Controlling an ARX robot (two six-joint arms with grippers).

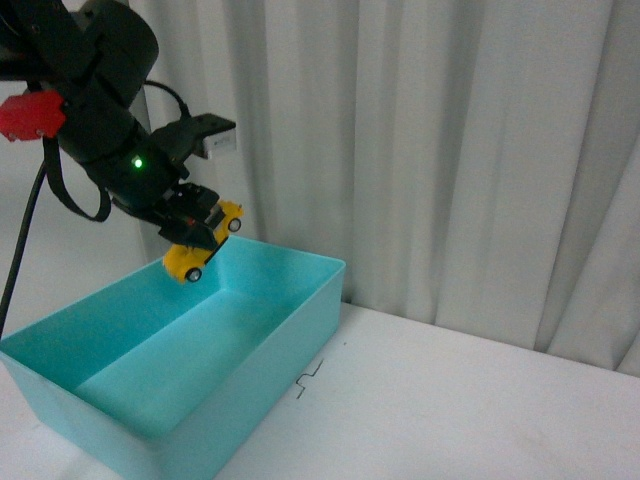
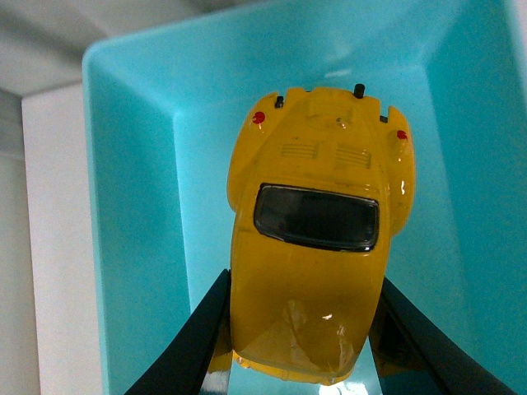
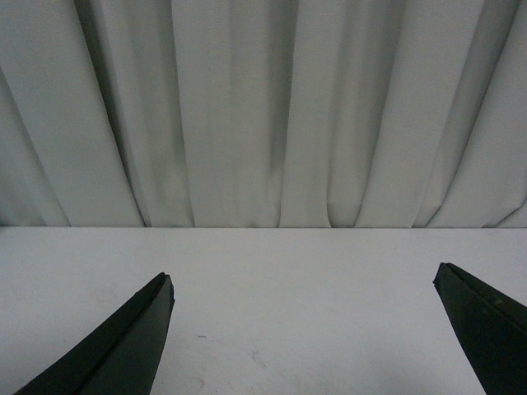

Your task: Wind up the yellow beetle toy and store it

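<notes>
The yellow beetle toy point(image 1: 200, 246) hangs tilted in the air above the far left rim of the turquoise bin point(image 1: 300, 330), with my left gripper point(image 1: 190, 225) shut on it. In the left wrist view the yellow beetle toy point(image 2: 317, 239) fills the middle, its dark window up, and the black fingers point(image 2: 193, 346) press its two sides over the turquoise bin point(image 2: 132, 247). My right gripper point(image 3: 305, 284) stands open over bare white table, nothing between its fingers point(image 3: 123, 346). It does not show in the front view.
The bin holds nothing that I can see. It stands on a white table point(image 1: 450, 410) with a small dark zigzag mark point(image 1: 308, 378) beside it. A grey-white curtain point(image 1: 430, 140) hangs close behind the table.
</notes>
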